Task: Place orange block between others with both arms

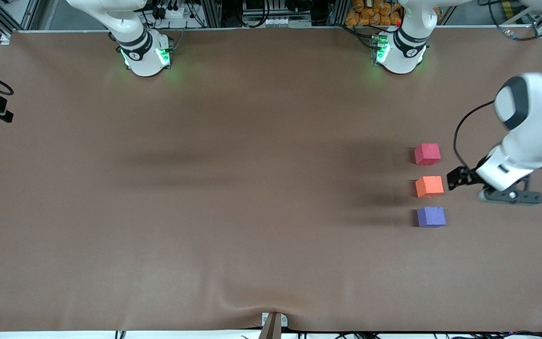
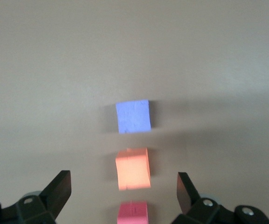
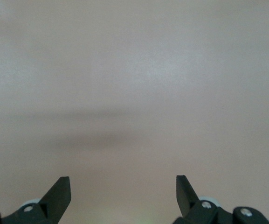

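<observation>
Toward the left arm's end of the table, three foam cubes are set in a short row on a brown, matte cover. The orange block lies between the others: the red cube is farther from the front camera, the purple cube nearer to it. The three are near one another but apart, with a strip of bare cover shown between each pair. The left gripper is moving high above the table, its fingers spread wide and nothing grasped. In the left wrist view the same row is seen between the dark fingertips, clear of both. The right gripper is likewise released and empty; only bare cover is shown beneath it, and the right arm is seen waiting, with little more than its base in the front view. Soft shadows are cast across the cover, and a slight wrinkle is raised at its near edge above a small clamp. Along the table's upper edge, cables, aluminium framing and a heap of orange objects are visible.
</observation>
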Robot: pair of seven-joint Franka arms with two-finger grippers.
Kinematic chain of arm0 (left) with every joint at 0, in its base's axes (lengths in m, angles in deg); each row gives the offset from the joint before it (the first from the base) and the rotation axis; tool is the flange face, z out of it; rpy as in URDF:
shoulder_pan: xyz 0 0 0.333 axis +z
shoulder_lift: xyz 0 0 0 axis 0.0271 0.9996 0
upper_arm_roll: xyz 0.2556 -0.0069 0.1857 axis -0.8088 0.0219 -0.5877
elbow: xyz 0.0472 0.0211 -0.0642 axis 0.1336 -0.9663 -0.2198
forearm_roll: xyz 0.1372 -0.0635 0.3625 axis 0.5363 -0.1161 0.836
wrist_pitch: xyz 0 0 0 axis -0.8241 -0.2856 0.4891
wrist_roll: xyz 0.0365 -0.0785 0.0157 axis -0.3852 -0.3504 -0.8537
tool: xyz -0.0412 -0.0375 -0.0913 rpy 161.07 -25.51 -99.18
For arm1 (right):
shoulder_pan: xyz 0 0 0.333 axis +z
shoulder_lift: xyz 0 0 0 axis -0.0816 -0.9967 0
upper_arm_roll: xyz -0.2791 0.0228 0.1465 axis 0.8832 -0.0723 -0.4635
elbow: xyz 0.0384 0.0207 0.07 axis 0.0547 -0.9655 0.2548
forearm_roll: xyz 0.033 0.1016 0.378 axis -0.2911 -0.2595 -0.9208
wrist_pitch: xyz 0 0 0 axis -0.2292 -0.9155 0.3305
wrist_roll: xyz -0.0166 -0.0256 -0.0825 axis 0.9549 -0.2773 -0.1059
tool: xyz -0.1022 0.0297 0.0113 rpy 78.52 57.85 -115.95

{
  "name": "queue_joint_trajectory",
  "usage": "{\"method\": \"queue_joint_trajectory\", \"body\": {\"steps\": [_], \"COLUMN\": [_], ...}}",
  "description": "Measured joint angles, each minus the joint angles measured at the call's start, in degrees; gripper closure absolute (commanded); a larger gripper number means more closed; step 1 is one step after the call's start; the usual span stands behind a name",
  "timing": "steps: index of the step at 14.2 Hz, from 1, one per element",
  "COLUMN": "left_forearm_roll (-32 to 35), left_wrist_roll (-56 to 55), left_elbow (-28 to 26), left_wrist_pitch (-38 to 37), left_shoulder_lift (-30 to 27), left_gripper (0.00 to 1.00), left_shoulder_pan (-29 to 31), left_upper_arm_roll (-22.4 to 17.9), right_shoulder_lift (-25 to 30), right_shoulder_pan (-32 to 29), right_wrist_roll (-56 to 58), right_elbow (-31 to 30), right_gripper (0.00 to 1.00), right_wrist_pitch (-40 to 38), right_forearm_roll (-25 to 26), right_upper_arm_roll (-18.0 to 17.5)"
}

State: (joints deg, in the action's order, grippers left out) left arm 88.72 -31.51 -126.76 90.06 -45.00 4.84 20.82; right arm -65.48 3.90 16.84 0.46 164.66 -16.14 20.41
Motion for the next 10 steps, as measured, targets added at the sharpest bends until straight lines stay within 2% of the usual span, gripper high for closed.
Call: {"method": "queue_joint_trajectory", "body": {"steps": [4, 7, 10], "left_forearm_roll": [-1.88, -1.9, -1.95], "left_wrist_roll": [-3.6, -4.56, -4.56], "left_elbow": [13.29, 18.86, 19.73], "left_wrist_pitch": [-19.71, -25.43, -27.85], "left_shoulder_lift": [-2.11, -2.41, -4.38], "left_gripper": [0.0, 0.0, 0.0], "left_shoulder_pan": [-0.06, -0.04, 0.19], "left_upper_arm_roll": [1.63, 2.25, 1.98], "right_shoulder_lift": [0.0, 0.0, 0.0], "right_shoulder_pan": [0.01, 0.19, 0.31], "right_wrist_roll": [0.02, 0.07, 0.07], "right_elbow": [-0.03, -0.07, -0.09], "right_gripper": [0.0, 0.0, 0.0], "right_wrist_pitch": [0.0, 0.0, 0.0], "right_forearm_roll": [0.0, 0.0, 0.0], "right_upper_arm_roll": [-0.08, -0.12, -0.14]}}
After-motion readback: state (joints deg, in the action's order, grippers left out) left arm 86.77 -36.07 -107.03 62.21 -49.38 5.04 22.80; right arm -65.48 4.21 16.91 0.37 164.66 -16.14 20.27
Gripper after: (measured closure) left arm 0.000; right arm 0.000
